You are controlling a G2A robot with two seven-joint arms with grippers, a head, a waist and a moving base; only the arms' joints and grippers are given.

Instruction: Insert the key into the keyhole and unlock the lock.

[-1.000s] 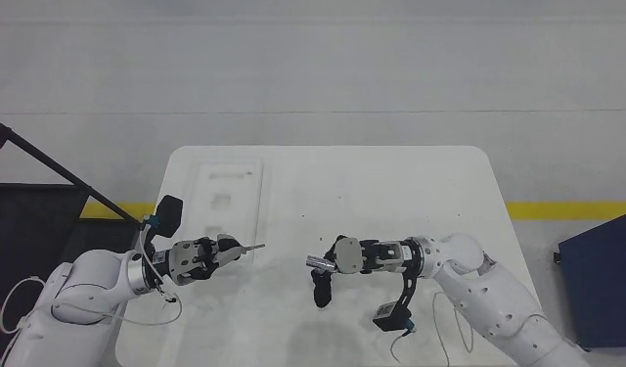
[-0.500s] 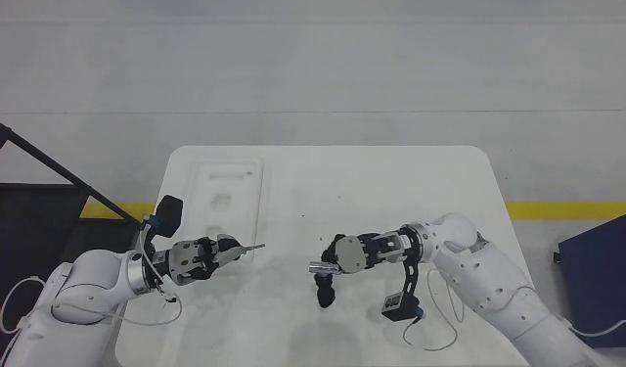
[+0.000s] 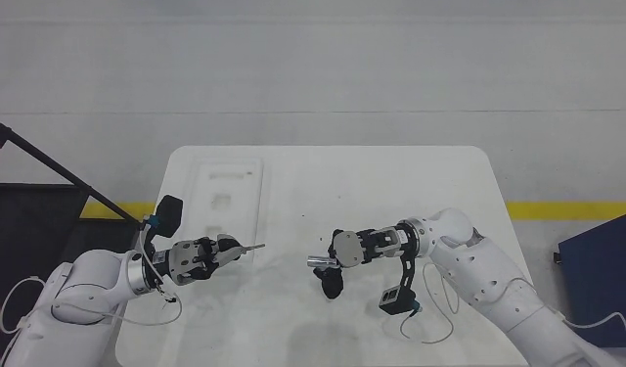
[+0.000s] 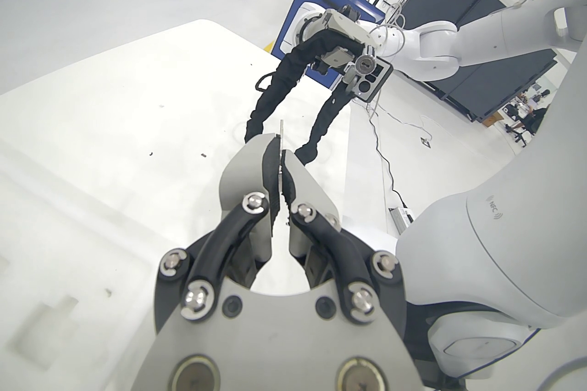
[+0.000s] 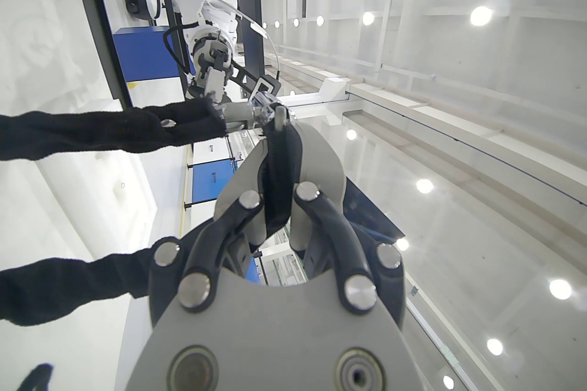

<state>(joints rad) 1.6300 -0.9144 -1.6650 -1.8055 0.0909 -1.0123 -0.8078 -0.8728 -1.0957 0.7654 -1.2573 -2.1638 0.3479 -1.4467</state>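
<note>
Since the white table [image 3: 391, 186] lies under both arms and bears neither of the task's things, the coming move looks to turn on a line through the air between the two grippers. The right gripper [image 3: 335, 257] hangs over the table's middle, clamped on the lock [image 3: 319, 262], whose metal barrel juts toward the other arm while its black sleeved loop [image 3: 333, 285] droops below; the left gripper [image 3: 232, 251] hangs well apart on the opposite side, pinched tight on the key [image 3: 251, 247], whose thin blade points toward the lock. The key's long axis and the barrel's run nearly along one line, tip facing face, with an open gap between. The barrel seems to sit a shade nearer the robot than the blade's line, which I judge calls for a small correction before the tip goes in; the left arm, holding the key, is placed to close the gap. The left wrist view shows the round keyhole [image 4: 365, 64] turned toward the blade [image 4: 281, 130], which the top view cannot resolve, and shows the key edge-on; the right wrist view looks along the barrel [image 5: 245, 114] from behind, hiding the keyhole.
</note>
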